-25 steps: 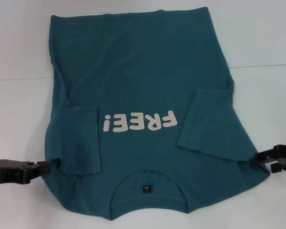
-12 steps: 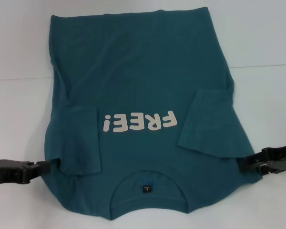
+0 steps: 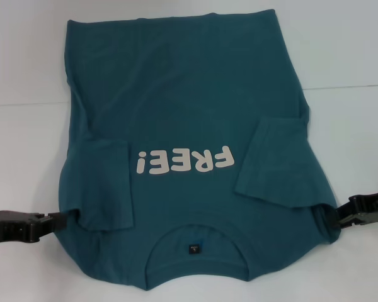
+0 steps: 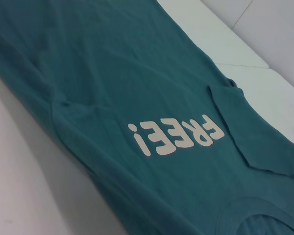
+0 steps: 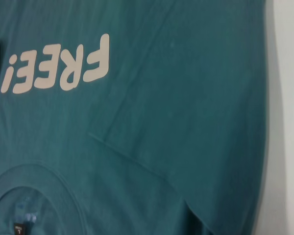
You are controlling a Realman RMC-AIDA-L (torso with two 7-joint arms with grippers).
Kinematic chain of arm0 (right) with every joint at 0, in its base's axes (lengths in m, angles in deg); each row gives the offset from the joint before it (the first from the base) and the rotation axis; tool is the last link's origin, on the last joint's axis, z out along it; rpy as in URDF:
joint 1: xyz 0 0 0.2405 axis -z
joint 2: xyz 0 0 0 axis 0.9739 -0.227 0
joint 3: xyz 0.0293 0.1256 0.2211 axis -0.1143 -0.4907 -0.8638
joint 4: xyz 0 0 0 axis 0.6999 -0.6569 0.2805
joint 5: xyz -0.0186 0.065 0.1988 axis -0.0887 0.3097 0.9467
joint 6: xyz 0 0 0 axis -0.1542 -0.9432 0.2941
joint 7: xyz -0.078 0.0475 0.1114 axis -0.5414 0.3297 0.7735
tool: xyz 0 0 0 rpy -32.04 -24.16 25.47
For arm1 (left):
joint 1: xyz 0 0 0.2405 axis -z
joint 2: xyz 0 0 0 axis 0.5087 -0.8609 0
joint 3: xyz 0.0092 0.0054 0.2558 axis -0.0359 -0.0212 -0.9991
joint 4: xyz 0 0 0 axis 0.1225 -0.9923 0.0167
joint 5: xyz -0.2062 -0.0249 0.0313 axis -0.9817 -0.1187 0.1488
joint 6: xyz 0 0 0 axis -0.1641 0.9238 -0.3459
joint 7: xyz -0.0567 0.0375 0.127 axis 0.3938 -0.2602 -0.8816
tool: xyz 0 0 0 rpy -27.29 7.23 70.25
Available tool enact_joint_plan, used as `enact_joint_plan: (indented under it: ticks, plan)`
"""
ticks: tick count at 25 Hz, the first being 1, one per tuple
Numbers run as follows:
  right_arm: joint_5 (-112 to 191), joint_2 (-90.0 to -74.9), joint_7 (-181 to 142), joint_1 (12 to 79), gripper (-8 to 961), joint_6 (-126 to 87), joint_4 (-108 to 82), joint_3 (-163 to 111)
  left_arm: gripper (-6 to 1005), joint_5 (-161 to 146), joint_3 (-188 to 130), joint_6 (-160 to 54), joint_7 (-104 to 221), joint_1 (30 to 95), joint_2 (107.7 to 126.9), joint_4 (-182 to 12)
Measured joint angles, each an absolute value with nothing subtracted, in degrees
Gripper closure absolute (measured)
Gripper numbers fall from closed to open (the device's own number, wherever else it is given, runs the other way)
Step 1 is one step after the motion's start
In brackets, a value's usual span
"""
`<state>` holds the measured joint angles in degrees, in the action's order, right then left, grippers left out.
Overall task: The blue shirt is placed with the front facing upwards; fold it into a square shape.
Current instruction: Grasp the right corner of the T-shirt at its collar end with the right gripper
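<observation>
Head view shows the blue shirt (image 3: pixel 189 132) lying print-up on the white surface (image 3: pixel 353 56), both sleeves folded inward. The left end effector (image 3: pixel 64 220) and right end effector (image 3: pixel 336 217) meet its shoulder edges; the left one is closed and the right one is closing.

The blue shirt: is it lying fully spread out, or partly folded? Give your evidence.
Partly folded. The blue shirt lies front up, and both short sleeves are turned inward onto the body beside the FREE! print.
</observation>
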<state>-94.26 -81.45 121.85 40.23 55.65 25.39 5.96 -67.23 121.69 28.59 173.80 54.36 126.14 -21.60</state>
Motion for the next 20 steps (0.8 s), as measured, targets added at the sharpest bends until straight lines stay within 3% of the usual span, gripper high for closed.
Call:
enact_joint_plan:
  ticks: [2, 11, 16, 20]
  plan:
    - [-94.42, -81.45, 121.66, 40.26, 642, 55.67, 25.4, 5.97, 964, -67.23, 121.68, 28.63, 173.83, 54.37, 126.14, -21.58]
    - [-95.56, -81.48, 121.44, 41.14, 872, 55.64, 27.61, 6.07, 964, -67.24, 121.99, 29.23, 173.82, 54.46, 126.09, -21.58]
    - [-95.9, -81.36, 122.5, 41.4, 954, 56.35, 29.4, 4.43, 964, -67.27, 122.08, 29.32, 173.81, 54.48, 126.05, -21.58]
    - [-95.87, -80.64, 123.08, 42.23, 947, 58.32, 32.11, 1.49, 964, -67.29, 122.07, 29.47, 173.82, 54.48, 126.05, -21.59]
